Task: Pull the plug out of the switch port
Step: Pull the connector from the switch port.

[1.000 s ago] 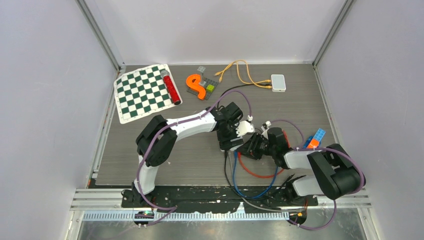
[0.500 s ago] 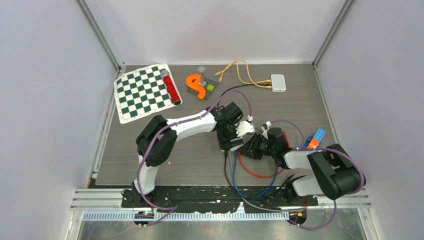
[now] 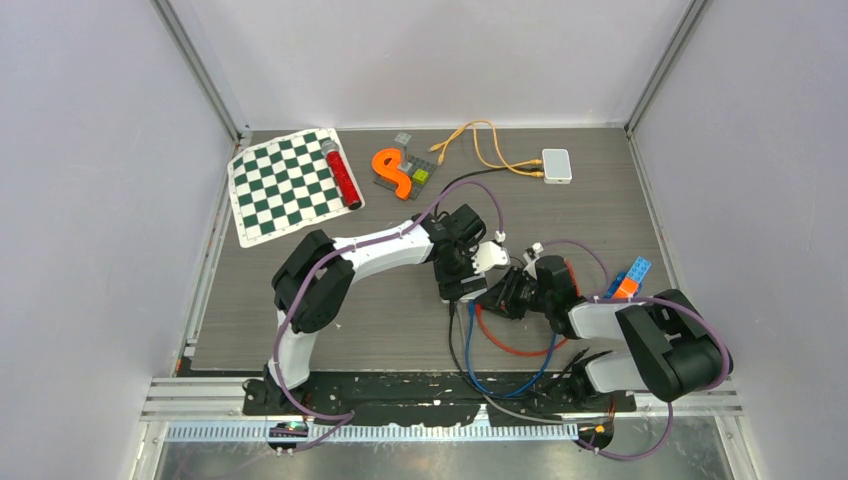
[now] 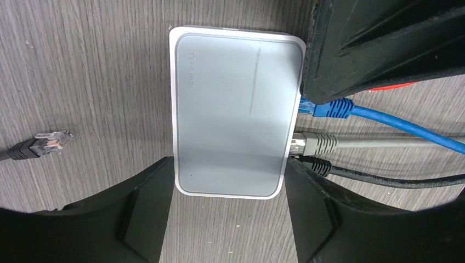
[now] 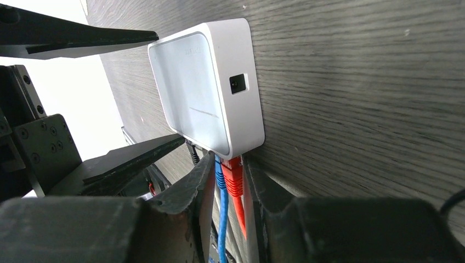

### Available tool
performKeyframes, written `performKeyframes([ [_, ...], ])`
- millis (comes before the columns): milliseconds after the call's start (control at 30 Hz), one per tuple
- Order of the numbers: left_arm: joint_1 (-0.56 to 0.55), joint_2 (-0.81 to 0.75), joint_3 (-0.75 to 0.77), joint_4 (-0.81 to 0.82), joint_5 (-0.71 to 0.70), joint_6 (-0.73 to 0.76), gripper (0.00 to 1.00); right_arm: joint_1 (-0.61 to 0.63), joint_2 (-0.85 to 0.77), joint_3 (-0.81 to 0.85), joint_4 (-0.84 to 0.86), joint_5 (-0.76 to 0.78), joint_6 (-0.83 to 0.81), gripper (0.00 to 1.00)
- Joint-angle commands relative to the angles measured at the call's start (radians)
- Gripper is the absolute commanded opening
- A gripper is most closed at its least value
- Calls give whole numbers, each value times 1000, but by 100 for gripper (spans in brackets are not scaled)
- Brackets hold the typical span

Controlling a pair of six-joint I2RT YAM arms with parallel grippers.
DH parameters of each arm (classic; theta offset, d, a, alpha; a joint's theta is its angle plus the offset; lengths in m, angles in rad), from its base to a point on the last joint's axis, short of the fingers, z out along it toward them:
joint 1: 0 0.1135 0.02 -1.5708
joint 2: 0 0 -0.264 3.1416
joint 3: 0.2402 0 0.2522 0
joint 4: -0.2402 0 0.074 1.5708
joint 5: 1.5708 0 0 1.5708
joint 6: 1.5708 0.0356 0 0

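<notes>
1. "TP-LINK" is the one brand that can be read. It stands in pale, tone-on-tone capitals on the grey top face of the switch (image 4: 230, 115), running along one edge near a corner, as seen by the left wrist camera.
2. Small light print runs along the black cable (image 4: 384, 179) plugged into the switch, too fine to read.
3. The right wrist camera shows the same lettering on the switch top only as a faint, unreadable blur.
</notes>
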Motion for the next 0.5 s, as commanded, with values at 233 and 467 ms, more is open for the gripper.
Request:
performKeyframes([
  [233, -10, 23, 7, -25, 65, -24, 52, -4, 2, -10, -17, 31, -37, 32],
  [467, -10, 23, 9, -26, 74, -30, 52, -4, 27, 4, -20, 38, -32, 26],
])
